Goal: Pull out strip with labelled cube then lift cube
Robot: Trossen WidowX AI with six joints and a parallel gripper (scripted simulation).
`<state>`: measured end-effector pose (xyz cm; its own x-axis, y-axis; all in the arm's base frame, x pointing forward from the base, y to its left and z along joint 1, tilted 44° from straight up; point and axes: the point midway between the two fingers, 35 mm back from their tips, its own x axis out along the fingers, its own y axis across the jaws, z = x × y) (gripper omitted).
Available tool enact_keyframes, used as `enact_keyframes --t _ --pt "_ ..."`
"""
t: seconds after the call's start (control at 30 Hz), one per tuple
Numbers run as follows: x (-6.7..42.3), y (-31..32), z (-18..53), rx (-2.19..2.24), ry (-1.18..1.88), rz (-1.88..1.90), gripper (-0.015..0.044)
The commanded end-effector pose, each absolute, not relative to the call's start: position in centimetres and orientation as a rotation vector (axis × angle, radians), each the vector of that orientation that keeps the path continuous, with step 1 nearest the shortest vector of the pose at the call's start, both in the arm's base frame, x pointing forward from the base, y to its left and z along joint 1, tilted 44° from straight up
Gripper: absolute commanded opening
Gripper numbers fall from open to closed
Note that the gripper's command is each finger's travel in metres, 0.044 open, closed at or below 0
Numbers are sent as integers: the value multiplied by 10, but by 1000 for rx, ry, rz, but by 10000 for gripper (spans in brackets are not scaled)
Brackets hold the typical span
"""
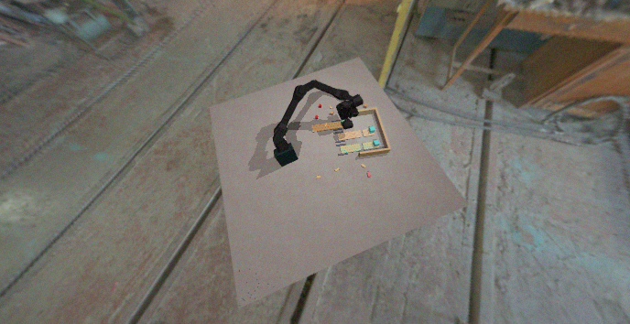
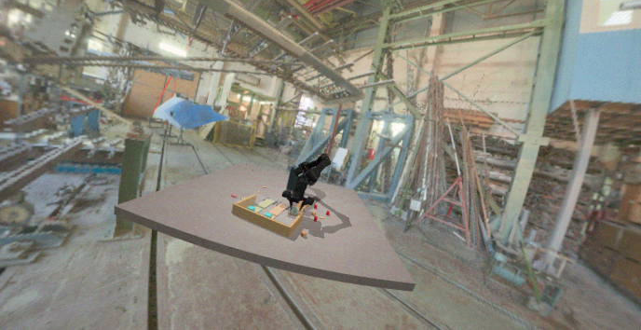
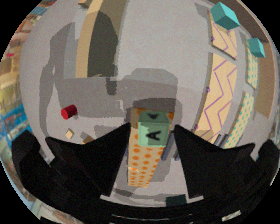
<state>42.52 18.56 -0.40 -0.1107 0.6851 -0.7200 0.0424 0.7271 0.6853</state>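
The labelled cube (image 3: 151,127), pale green with a dark mark, sits on the far end of the orange dotted strip (image 1: 326,126) (image 3: 141,165). That strip lies pulled out of the wooden frame (image 1: 381,126) (image 2: 261,220) (image 3: 108,23) toward the arm's base. My gripper (image 1: 344,122) (image 2: 294,209) (image 3: 152,127) is down over the cube, half closed, with a finger on each side of it. I cannot see the fingers pressing on it. Two other strips (image 1: 350,135) (image 1: 350,148) lie in the frame, each in pieces, with a plain teal cube (image 1: 372,129) (image 1: 376,143) (image 3: 224,14) (image 3: 257,46) at its far end.
Small red pieces (image 1: 316,116) (image 3: 68,111) and tan bits (image 1: 337,168) lie scattered on the table top (image 1: 298,225) around the frame. A red piece (image 1: 368,175) lies toward the front.
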Motion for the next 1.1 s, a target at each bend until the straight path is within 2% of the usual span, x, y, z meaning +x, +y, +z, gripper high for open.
enact_keyframes --t 0.0,0.13,0.27,0.5,0.63,1.07 --pt "424 190 -8 610 1610 603 250" --pt "423 193 -11 611 1610 603 250" --pt "424 191 -9 601 1609 604 145" --pt "424 191 -9 601 1609 604 98" --pt "422 189 -8 601 1610 604 0" --pt "385 155 8 607 1613 600 0"
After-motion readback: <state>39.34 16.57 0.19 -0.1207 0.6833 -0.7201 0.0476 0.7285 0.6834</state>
